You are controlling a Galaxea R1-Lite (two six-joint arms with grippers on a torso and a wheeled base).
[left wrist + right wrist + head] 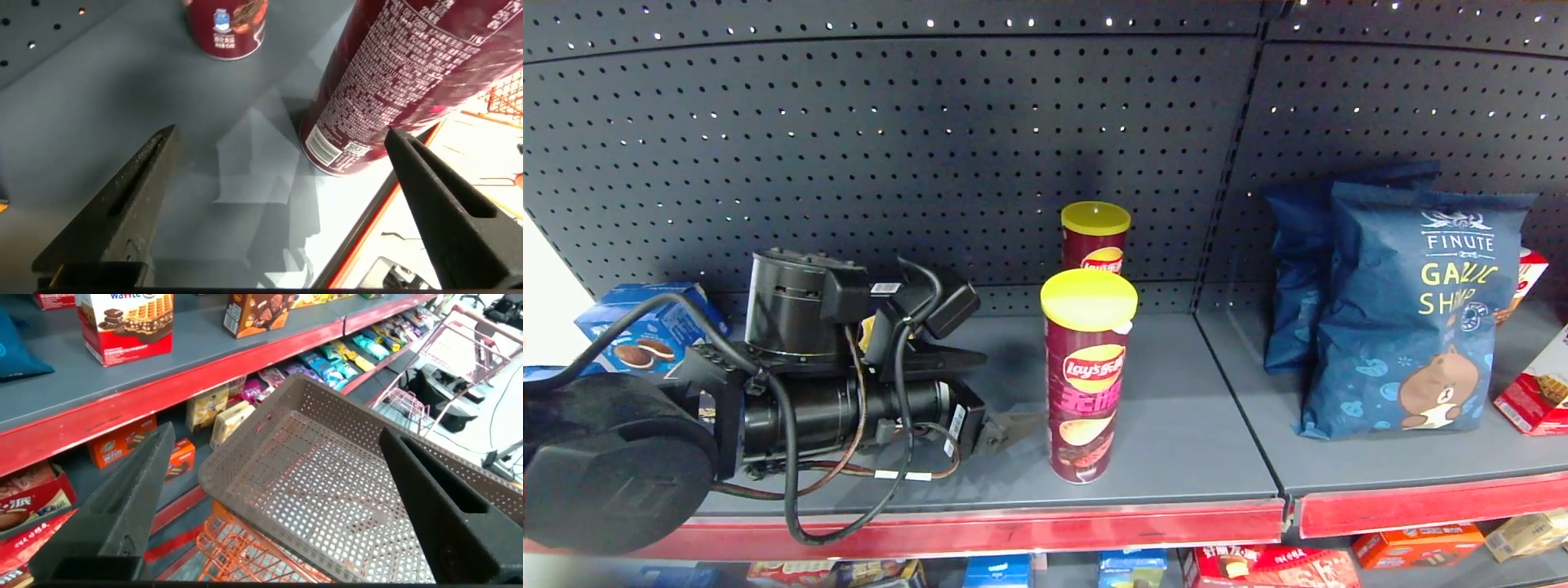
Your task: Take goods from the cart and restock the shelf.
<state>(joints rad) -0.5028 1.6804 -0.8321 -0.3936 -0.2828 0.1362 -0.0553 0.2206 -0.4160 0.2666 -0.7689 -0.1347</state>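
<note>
Over the cart basket the right gripper is held spread and empty. On the shelf the left gripper is released, with the front chip can at its 3 o'clock and the rear can beyond at 12. A straight, level withdrawal is advised, lest either be tipped.

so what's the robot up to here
It's restocking snacks. The left gripper is open on the shelf, holding nothing, right beside the front chip can, which stands upright near the shelf edge with a second can behind it. The right gripper hangs open above the cart basket, also holding nothing.
</note>
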